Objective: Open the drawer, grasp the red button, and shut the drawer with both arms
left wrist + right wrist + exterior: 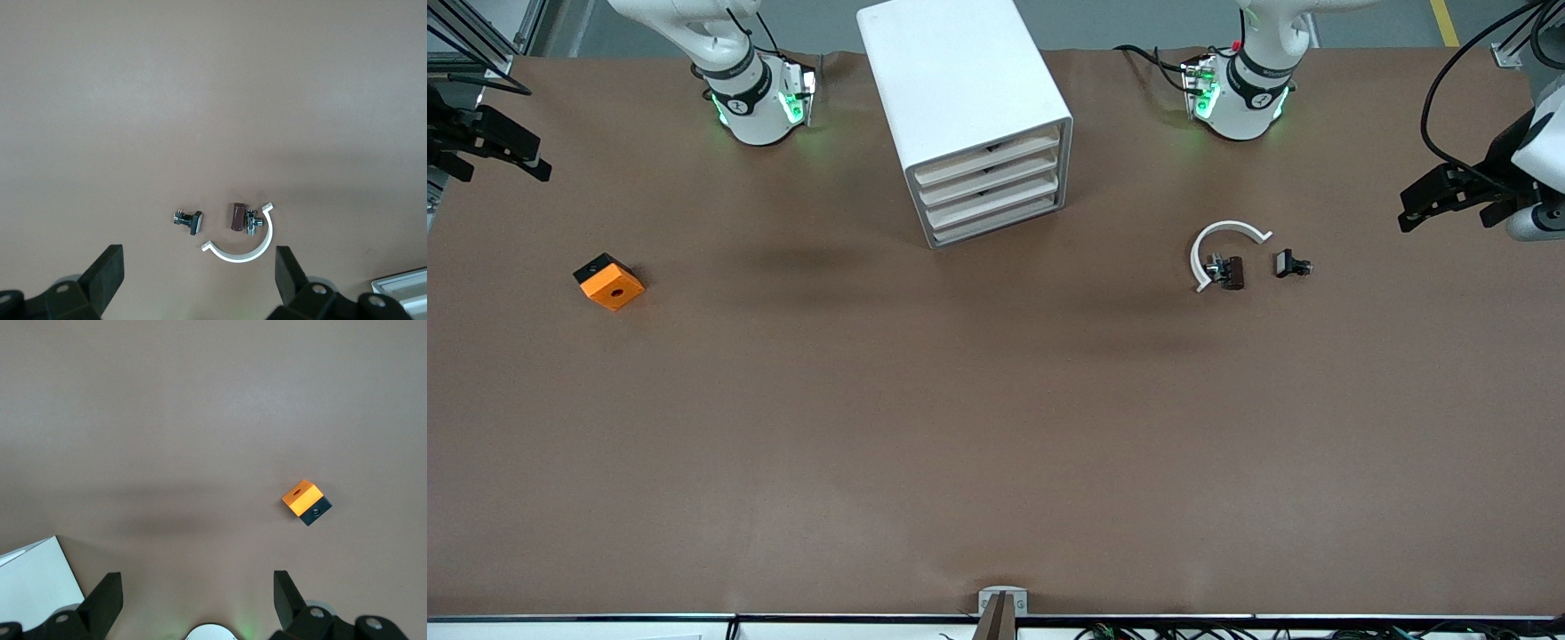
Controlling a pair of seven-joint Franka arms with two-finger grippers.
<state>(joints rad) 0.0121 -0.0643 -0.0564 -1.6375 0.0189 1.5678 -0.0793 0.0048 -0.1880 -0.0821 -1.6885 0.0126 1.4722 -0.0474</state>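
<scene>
Brown table [960, 427], white drawer unit [969, 116] shut, end effectors [1449, 200] [494, 142] at edges

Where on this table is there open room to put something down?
Most room is the wide brown stretch nearer the front camera than the drawer cabinet, between the orange block and the white half-ring. It is crowded only around that ring, where a dark small part and a black clip lie close together.

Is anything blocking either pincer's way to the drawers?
Nothing visible: bare table lies in front of the drawer cabinet. The white ring and orange block sit off toward the ends, where the open left pincer and right pincer hang.
</scene>
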